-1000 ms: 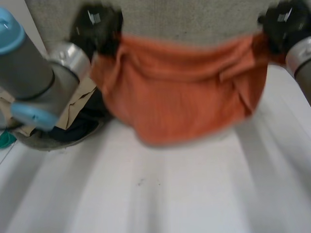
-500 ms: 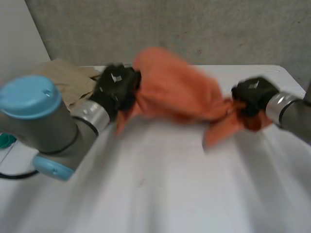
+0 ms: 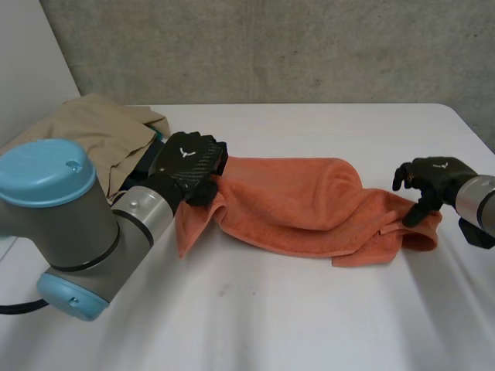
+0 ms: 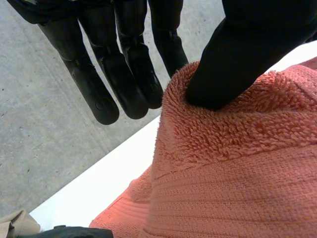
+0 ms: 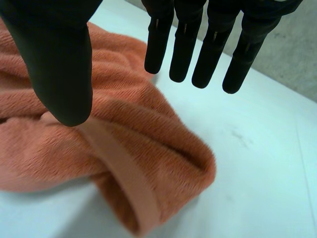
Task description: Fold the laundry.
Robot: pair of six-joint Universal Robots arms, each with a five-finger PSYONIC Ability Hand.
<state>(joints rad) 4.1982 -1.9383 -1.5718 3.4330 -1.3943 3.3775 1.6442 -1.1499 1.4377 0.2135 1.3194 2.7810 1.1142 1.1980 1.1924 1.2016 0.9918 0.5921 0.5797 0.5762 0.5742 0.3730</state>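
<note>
An orange towel (image 3: 294,205) lies crumpled in a long strip across the white table (image 3: 271,317). My left hand (image 3: 189,162) is at the towel's left end. In the left wrist view its thumb (image 4: 233,54) digs into the towel's (image 4: 237,173) edge and pinches it, with the fingers (image 4: 124,74) straight beside it. My right hand (image 3: 429,178) hovers at the towel's right end. In the right wrist view its thumb (image 5: 59,59) and straight fingers (image 5: 198,49) stand apart above the towel (image 5: 124,148), holding nothing.
A pile of beige cloth (image 3: 100,127) with a dark garment (image 3: 147,164) beneath lies at the table's back left, just behind my left arm. A grey concrete wall (image 3: 309,46) runs behind the table's far edge. Bare table lies in front of the towel.
The towel, held up spread between both hands a second ago, has come down onto the table. My right hand has opened and let go of its end; the left keeps its pinch.
</note>
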